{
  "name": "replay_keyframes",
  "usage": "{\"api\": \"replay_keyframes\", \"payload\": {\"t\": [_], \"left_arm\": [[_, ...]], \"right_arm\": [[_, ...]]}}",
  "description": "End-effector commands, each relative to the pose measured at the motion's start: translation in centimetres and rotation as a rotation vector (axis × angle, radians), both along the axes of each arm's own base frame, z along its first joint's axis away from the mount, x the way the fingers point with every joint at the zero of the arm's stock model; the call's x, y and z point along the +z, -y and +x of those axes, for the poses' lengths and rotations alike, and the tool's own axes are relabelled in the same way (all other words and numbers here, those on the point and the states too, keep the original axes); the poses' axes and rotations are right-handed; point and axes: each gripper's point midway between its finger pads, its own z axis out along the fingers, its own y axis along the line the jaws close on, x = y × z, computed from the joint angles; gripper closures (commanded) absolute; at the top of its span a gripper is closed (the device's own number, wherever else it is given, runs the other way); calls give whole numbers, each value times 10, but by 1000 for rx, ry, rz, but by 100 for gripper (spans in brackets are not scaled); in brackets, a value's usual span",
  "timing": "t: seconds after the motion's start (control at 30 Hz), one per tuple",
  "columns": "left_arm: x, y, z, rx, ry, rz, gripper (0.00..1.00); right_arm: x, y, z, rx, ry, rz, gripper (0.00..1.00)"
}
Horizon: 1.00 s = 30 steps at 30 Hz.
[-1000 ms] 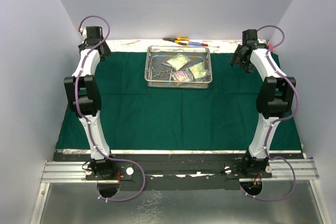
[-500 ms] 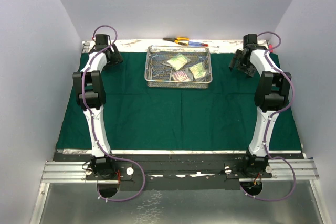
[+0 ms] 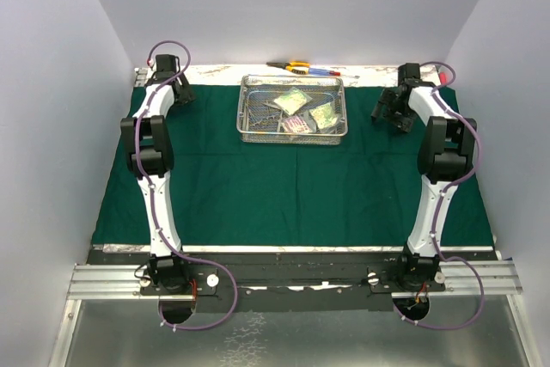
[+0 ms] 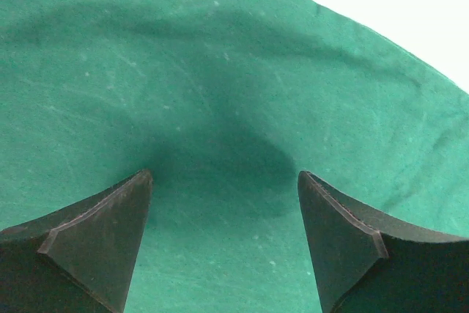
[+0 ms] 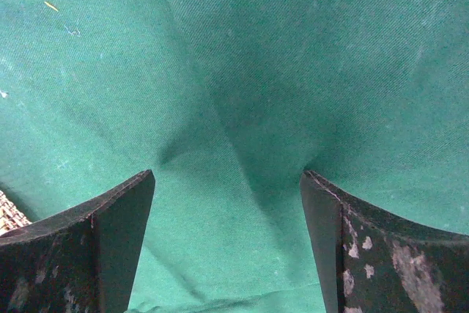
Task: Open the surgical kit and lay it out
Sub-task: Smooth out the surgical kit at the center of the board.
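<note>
The dark green cloth wrap (image 3: 284,182) lies spread flat over the table. The steel wire-mesh tray (image 3: 247,114) stands on it at the back centre, holding three small clear packets (image 3: 302,113) and slim steel instruments. My left gripper (image 3: 183,95) is open just above the cloth (image 4: 220,108) near its back left corner, with nothing between its fingers. My right gripper (image 3: 388,111) is open just above the cloth (image 5: 242,71) near the back right, to the right of the tray, also empty. A corner of the tray mesh (image 5: 7,212) shows at the left edge of the right wrist view.
A yellow-handled tool (image 3: 290,65) and a screwdriver with a red and blue handle (image 3: 324,71) lie on the table strip behind the tray. Grey walls enclose the table on three sides. A white table edge (image 4: 396,5) shows beyond the cloth in the left wrist view.
Both grippers have moved inward from the far corners and lowered toward the cloth; the left arm moved right, the right gripper moved slightly left and nearer.
</note>
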Motion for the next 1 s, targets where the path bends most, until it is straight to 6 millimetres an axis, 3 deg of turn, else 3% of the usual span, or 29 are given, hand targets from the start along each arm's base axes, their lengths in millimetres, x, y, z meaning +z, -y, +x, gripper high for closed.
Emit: {"api": "replay_keyframes", "payload": {"t": [0.0,0.53,0.7,0.97], "left_arm": [[-45,-29,-25,83,-140,18,18],[-69,-69,-33,187,-173,-41,18],[-66,-74,-30,170,-163,-60,18],[-57,-82,-21,159,-137,-36,18]], "right_arm": [[-28,-21,-6,12,-44,123,17],[-33,-56,-1,14,-55,160,20],[-31,-36,-8,-103,-85,61,21],[-2,11,-24,-178,-90,-163,19]]}}
